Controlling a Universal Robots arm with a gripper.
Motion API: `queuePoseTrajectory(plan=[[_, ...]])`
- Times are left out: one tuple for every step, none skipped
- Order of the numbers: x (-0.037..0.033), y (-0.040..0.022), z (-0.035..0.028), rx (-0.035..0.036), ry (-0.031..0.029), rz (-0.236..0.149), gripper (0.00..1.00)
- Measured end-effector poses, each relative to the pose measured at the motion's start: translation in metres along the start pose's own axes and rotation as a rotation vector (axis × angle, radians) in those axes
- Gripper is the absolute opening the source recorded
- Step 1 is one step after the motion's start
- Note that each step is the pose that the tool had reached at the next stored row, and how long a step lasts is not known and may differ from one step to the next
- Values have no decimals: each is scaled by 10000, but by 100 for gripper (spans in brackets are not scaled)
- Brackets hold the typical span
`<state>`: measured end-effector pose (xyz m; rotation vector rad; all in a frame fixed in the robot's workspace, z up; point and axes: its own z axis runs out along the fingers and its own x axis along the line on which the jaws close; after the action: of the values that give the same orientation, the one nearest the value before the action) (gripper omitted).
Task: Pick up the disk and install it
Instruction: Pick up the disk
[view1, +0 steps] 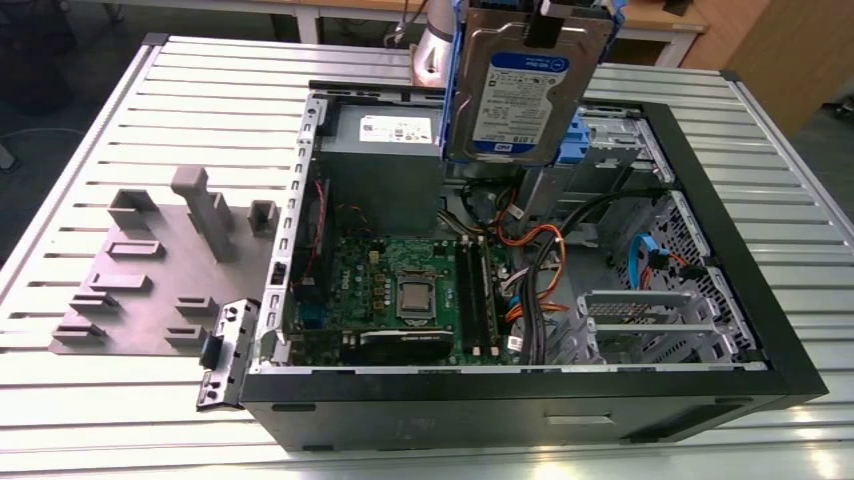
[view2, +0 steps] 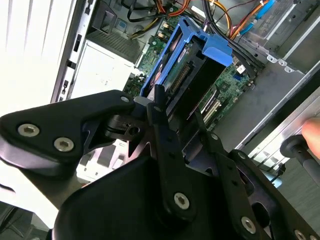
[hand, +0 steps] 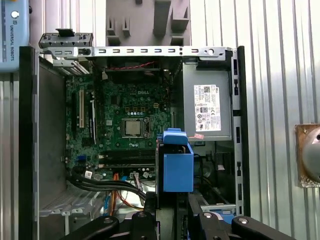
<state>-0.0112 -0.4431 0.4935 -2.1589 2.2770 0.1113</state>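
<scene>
Exterior view: the disk (view1: 514, 95) hangs upright at about twelve o'clock, with its label facing the camera and its blue carrier rail framing both edges. It is lifted clear of the open computer case (view1: 534, 405) and touches nothing inside it. In the second wrist view the gripper (view2: 178, 105) has its jaws pinching the disk across its thin faces, one finger (view2: 164, 132) flat against each side.

In the exterior view, the grey power-supply box (view1: 380, 150) stands at about nine o'clock from the disk, and the metal drive bay (view1: 625, 140) at about three o'clock. At six o'clock are the orange cables (view1: 534, 240) and the motherboard (view1: 400, 285). The grey fixture plate (view1: 147, 270) lies close by on the slatted table (view1: 94, 150), at nine o'clock from the case.

The step in hand looks like carrying the disk toward its bay. To do it well, I judge the disk should stay square in the grip. It should also stay high enough to clear the cables, with the rails parallel to the bay walls, since a tilted carrier would likely jam.
</scene>
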Motion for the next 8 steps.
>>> queuePoseTrajectory(plan=[[10,-1,0,0,1,0,35],[20,-1,-1,0,1,0,35],[31,-2,-1,0,1,0,35],[42,-2,0,0,0,0,35],[52,-3,0,0,0,0,35],[62,-3,0,0,0,0,35],[72,-4,-1,0,1,0,35],[82,-5,-1,0,0,-1,35]])
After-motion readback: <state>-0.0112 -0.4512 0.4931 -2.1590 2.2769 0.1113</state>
